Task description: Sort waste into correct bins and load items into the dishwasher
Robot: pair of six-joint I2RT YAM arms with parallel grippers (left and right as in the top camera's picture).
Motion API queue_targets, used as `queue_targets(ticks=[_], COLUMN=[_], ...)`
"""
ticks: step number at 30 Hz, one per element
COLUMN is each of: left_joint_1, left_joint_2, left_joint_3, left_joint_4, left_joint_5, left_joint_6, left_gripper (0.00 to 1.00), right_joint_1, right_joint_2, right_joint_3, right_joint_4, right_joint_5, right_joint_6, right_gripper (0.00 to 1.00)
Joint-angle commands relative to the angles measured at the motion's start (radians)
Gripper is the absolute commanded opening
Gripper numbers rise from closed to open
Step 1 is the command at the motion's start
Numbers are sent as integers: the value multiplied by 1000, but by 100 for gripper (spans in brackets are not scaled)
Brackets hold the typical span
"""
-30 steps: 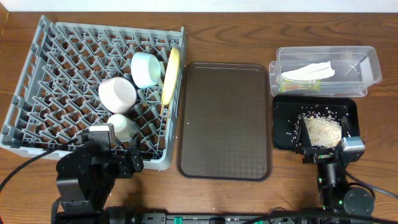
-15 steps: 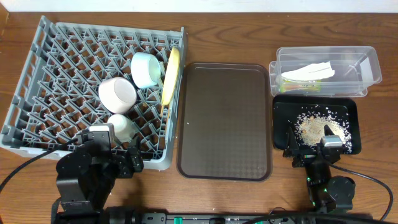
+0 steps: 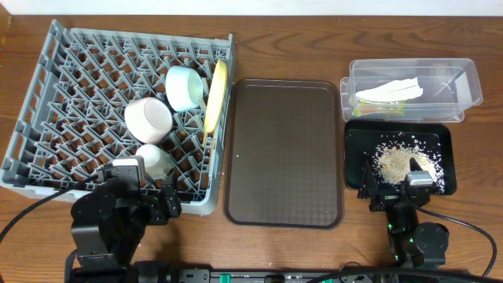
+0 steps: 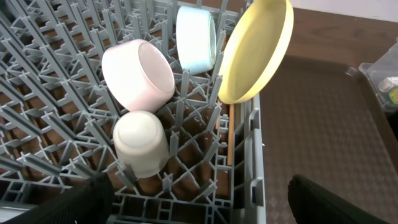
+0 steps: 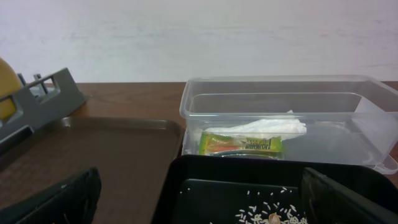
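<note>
Rice crumbs in black tray, just beyond rt gripper (jaws apart).

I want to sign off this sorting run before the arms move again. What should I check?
1. Round pale-yellow plate on edge in grey pegged plastic dish rack: ok.
2. Pinkish-white bowl and light-blue bowl in rack: ok.
3. Thin wooden chopsticks in rack: one strip shows below plate; cannot tell.
4. White crumpled napkin and green-and-orange sachet in clear plastic rectangular tub: ok.
5. Beige rice crumbs in shallow black rectangular tray: ok.
6. Left pincer and right pincer open, holding nothing: ok.
</note>
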Motion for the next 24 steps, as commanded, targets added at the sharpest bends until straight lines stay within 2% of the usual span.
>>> queue_targets(ticks=[1,11,12,16,21,24], left_joint_1=[-2,-2,-2,-3,-2,-2], left_joint_2=[0,0,0,-28,-148,-243], left_joint_3=[0,0,0,-7,-130,-269], left_joint_4=[1,1,1,-3,31,129], left_joint_5=[5,5,5,-34,-32,-32], left_joint_6=[16,16,16,20,18,10], left_gripper=[93,93,98,98,98,98], right_joint_1=[8,8,8,8,8,8], right_joint_2=[-6,-6,-6,-6,-6,-6], right_joint_3=[-1,-1,-1,-1,-1,-1], right_joint_4=[-4,-4,-4,-4,-4,-4], right_joint_5=[-5,-5,-5,-5,-5,-4], right_joint_6=[-5,-5,-5,-5,-5,-5], right_gripper=[99,99,99,99,99,99])
